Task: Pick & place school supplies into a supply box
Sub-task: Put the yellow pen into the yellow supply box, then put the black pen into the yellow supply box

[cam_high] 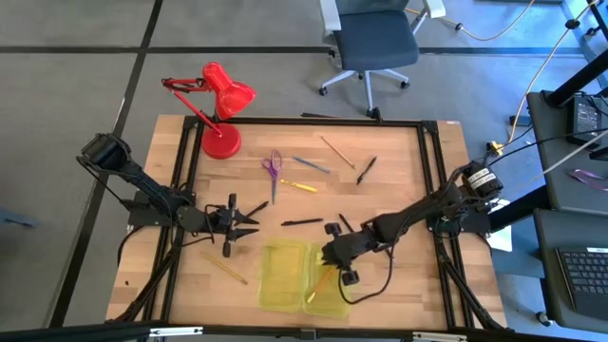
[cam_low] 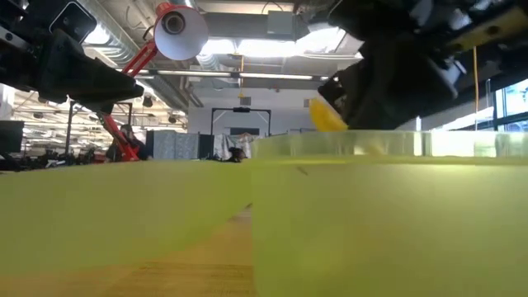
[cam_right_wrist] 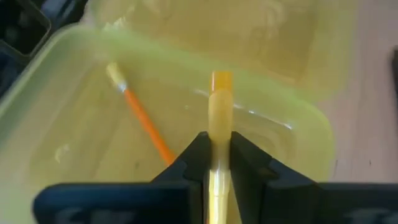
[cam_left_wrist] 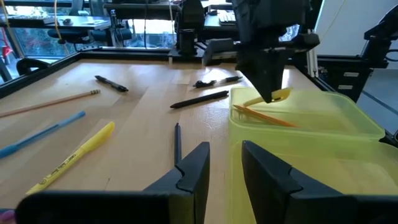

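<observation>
Supply box [cam_high: 283,275] sitting open at the bottom centre of the high view, both translucent yellow-green halves side by side on the wooden table [cam_high: 399,161]. Right gripper [cam_high: 334,266] hanging over the right-hand half, fingers [cam_right_wrist: 198,155] pinched tight on a yellow pen [cam_right_wrist: 219,112], clearest in the right wrist view with the pen sticking out between them over the tray. Orange pencil [cam_right_wrist: 144,121] already lying inside that same half, slanted toward one corner. Left gripper [cam_high: 239,226] parked in the left-centre of the high view, just up-left of the box, jaws spread apart with nothing between them; left wrist view shows the gap plainly, with a black pen [cam_left_wrist: 177,142] on the wood just ahead. Rest of the supplies still scattered across the upper middle of the table: purple scissors [cam_high: 274,169], a blue pen [cam_high: 312,165], a tan pencil [cam_high: 336,151], a few more black pens, plus another yellowish one [cam_high: 224,268] lower left beside the box. Some dark print along a yellow highlighter [cam_left_wrist: 78,154] in the left wrist view, too small to read. Red desk lamp [cam_high: 220,104] at the upper left table edge. Low view pretty much blocked by the box walls, only a yellow tip [cam_low: 327,117] poking out under the dark gripper body.
</observation>
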